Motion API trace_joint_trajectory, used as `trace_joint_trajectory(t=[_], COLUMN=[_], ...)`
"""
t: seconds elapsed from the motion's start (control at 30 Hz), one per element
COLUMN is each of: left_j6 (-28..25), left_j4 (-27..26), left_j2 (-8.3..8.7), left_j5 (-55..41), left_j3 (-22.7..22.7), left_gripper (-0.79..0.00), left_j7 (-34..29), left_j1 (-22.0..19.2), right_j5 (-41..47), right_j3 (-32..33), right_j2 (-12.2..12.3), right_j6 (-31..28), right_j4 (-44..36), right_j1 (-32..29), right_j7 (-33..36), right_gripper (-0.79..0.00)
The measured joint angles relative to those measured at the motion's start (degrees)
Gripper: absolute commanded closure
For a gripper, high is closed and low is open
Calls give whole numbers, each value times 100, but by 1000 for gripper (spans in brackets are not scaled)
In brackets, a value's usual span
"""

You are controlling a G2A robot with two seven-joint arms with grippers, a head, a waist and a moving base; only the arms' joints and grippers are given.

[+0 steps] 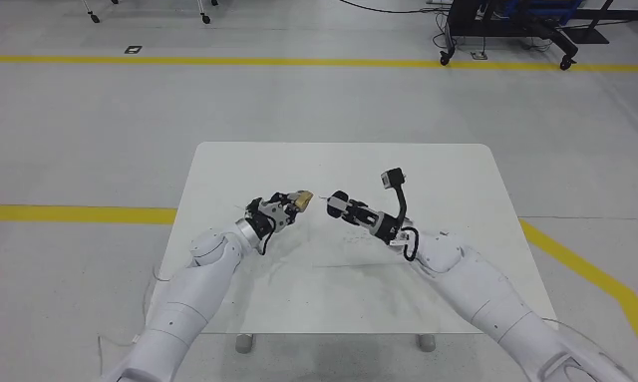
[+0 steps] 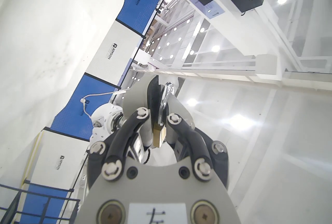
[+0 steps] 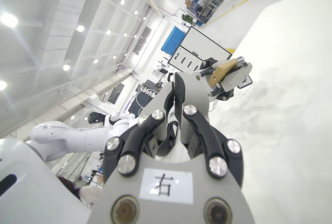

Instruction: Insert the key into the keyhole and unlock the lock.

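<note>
At the left, the left gripper (image 1: 288,202) is closed on a small brass padlock with a silver steel shackle (image 1: 302,196). In the left wrist view the shackle (image 2: 166,95) stands between the two fingers (image 2: 153,99), which are pressed in on it, and the brass body sits just behind, between the black linkages. The padlock is held up off the white rectangular bench (image 1: 449,183), over its middle, with the brass body at the gripper's tip and facing the other arm.

A small gap follows — padlock and opposing gripper are near each other but apart.

On the right of that gap, the right gripper (image 1: 335,203) points its tip at the padlock. Its black finger pads (image 3: 179,95) are drawn together with barely a slit between them. In the top view a thin pale sliver seems to project from the tip toward the lock — too small to tell whether it is the key, and the right wrist view does not show what, if anything, the pads pinch.
</note>
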Motion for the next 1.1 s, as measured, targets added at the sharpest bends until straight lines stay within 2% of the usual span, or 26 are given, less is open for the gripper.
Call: trace_joint_trajectory(t=[0.17, 0.37, 0.47, 0.73, 1.1], left_j6=[-844, -1652, -1914, -2043, -2205], left_j4=[154, 360, 373, 409, 467], left_j2=[-99, -195, -223, -257, -274], left_j5=[104, 162, 338, 467, 820], left_j3=[135, 205, 250, 225, 205], left_gripper=[0, 0, 0, 0, 0], left_j7=[172, 161, 167, 159, -19], left_j1=[106, 108, 91, 117, 129], right_j5=[-325, -849, -1025, -1226, -1088], right_j3=[121, 416, 505, 582, 550], right_j2=[61, 171, 191, 150, 20], right_j6=[1213, 2251, 2526, 3040, 3150], right_j4=[-564, -1486, -1812, -1884, -1708], right_j1=[-316, -776, -942, -994, -928], right_j7=[-89, -446, -569, -643, -612], right_gripper=[0, 0, 0, 0, 0])
